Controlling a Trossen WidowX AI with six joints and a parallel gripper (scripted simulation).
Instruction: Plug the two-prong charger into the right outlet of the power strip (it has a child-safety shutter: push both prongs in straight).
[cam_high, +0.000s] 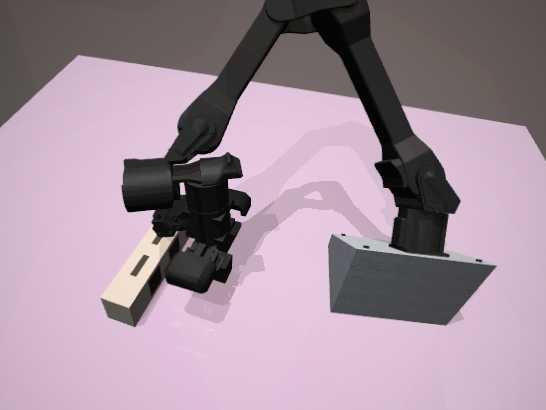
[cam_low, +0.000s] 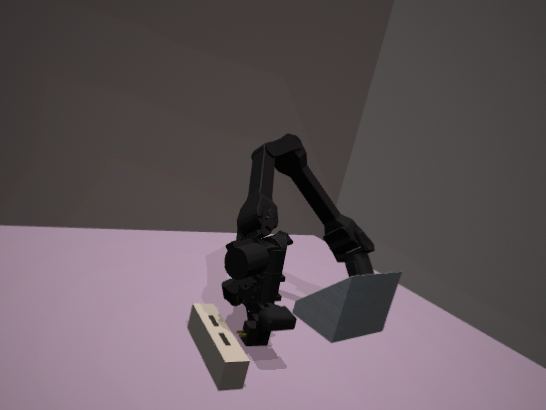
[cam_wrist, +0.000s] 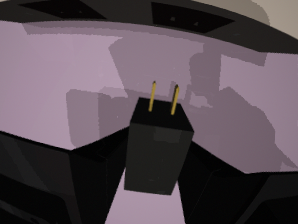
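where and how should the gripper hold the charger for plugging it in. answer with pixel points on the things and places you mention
Best by the two opposite side faces of the charger's dark block (cam_wrist: 156, 160), as the gripper (cam_wrist: 153, 136) grips it now, coming from the end opposite the prongs (cam_wrist: 152, 97): the body is boxy, and both prongs stick out freely ahead.

Pink counter (cam_high: 280, 360) (cam_low: 125, 300) (cam_wrist: 45, 60) directly supports one cream power strip (cam_high: 118, 296) (cam_low: 212, 345), lying lengthwise, dark slots visible on its upper face.

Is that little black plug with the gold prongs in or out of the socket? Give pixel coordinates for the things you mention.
Out: the charger (cam_wrist: 158, 157) is held in the gripper (cam_low: 250, 332) (cam_wrist: 153, 136), both prongs (cam_wrist: 175, 100) bare, short of the power strip (cam_high: 120, 285) (cam_low: 207, 345) (cam_wrist: 282, 20).
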